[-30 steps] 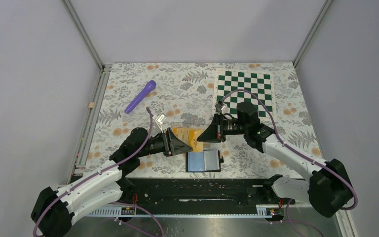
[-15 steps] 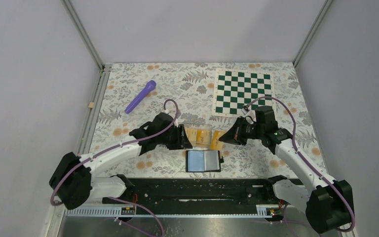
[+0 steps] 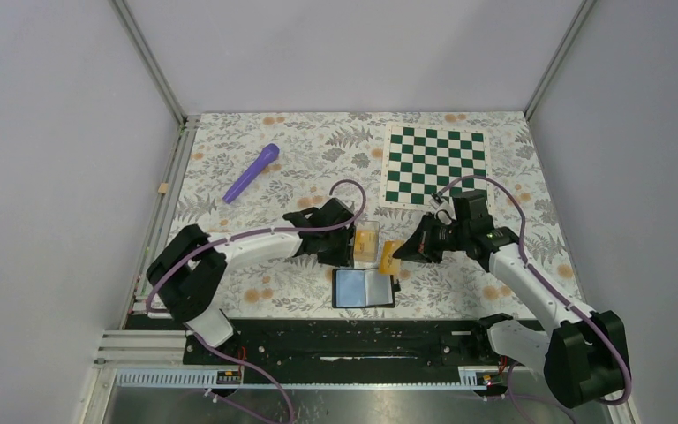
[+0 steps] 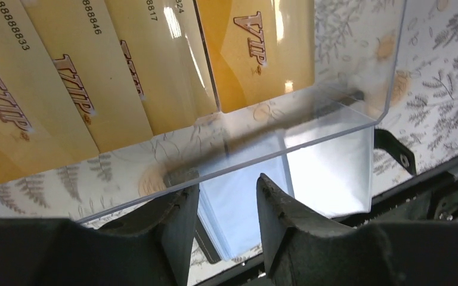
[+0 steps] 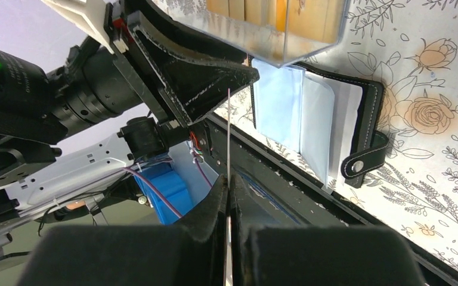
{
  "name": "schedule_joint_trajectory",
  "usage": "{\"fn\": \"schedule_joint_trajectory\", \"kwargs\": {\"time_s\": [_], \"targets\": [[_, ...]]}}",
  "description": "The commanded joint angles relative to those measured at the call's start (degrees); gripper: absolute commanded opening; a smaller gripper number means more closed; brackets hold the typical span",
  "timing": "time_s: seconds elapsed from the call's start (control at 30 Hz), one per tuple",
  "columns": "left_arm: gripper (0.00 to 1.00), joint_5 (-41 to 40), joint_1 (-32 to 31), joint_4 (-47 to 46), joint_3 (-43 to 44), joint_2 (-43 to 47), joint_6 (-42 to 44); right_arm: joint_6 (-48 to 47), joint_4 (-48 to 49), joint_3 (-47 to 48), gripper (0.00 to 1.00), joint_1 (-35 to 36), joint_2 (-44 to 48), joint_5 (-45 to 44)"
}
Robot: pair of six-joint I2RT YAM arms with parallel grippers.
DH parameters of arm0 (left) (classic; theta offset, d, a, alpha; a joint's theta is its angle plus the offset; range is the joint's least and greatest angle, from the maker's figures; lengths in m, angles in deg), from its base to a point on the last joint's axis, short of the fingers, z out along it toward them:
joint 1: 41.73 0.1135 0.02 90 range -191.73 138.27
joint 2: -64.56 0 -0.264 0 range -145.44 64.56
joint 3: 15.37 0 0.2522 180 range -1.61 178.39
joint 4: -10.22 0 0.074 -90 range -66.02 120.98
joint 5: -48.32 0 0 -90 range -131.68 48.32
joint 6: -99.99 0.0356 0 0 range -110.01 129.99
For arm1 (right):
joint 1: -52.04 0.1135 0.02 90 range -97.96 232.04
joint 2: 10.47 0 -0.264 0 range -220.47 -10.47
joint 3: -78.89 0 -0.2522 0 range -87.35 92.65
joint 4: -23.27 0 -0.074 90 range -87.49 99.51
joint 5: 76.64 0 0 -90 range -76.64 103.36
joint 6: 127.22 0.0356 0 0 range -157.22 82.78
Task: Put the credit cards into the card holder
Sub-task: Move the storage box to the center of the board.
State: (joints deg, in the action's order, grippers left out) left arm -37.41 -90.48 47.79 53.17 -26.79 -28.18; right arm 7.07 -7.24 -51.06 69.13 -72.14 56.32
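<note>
Your card holder (image 3: 364, 288) shows no card; right gripper (image 5: 228, 189) pinches one credit card (image 3: 389, 257), rest boxed; whether left gripper (image 4: 226, 192) holds the clear box (image 4: 358, 71) is unclear.

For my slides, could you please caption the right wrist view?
Right gripper pinches a card edge-on near the open card holder.

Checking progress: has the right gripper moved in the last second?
Yes: the right gripper, holding a credit card, shifted right relative to the card holder, towards its tab end.
</note>
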Motion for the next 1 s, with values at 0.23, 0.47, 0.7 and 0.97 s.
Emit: {"fn": "schedule_joint_trajectory", "kwargs": {"time_s": [0.23, 0.47, 0.7, 0.97], "targets": [[0.41, -5.99, 0.97, 1.29, 12.25, -10.68, -1.10, -5.72, -4.52, 3.39, 0.00, -0.38, -1.73, 0.88], [0.45, -1.82, 2.43, 1.83, 15.82, -13.15, 1.34, -9.40, -7.12, 4.32, 0.00, -0.38, -3.55, 1.29], [0.48, 5.22, 2.97, 0.30, 8.86, -1.61, -0.28, -13.99, -9.58, 5.74, 0.00, -0.38, -3.46, 1.66], [0.51, 16.32, 6.59, -10.41, -10.27, 14.93, -11.28, -15.57, -8.60, 6.30, 0.00, 0.24, -6.30, 0.51]]}}
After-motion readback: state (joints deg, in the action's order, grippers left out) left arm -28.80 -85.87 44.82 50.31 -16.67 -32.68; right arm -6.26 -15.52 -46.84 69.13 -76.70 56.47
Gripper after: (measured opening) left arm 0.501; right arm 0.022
